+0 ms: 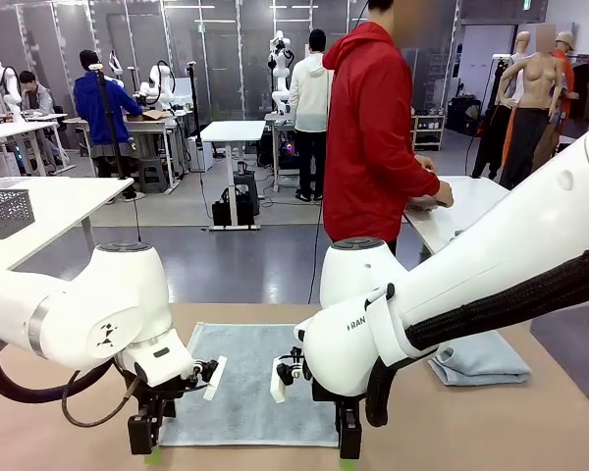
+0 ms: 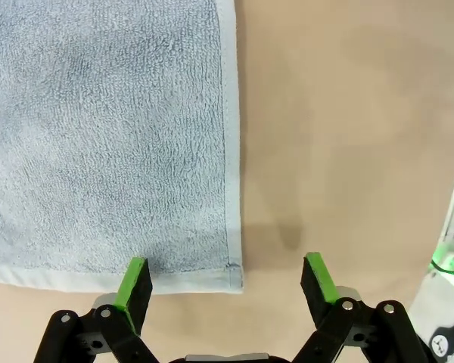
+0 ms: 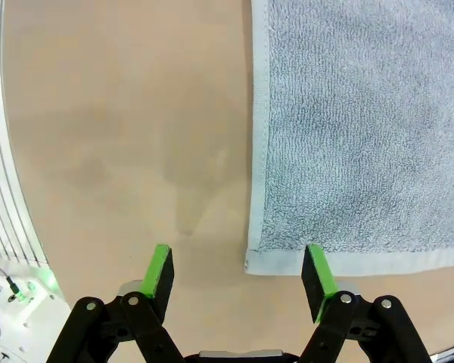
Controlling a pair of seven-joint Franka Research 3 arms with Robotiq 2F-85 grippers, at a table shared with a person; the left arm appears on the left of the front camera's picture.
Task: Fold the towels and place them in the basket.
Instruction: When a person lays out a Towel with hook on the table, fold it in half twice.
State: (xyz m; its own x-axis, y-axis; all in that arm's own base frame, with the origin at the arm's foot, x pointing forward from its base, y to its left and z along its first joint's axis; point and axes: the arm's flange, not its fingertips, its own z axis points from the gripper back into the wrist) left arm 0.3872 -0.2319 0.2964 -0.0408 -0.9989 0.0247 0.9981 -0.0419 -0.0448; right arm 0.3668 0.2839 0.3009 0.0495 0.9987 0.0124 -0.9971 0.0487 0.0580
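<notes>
Brown surface first: one towel lies flat on it at six o'clock. A second towel, already folded, rests at four o'clock. Our left hand is wide open, low over the flat towel's near corner at seven o'clock. Our right hand is open too, over the near corner at five o'clock. Neither holds anything. We think the fold is about to start. Next, both hands should drop, pinch their corners, then lift them toward twelve o'clock together.
</notes>
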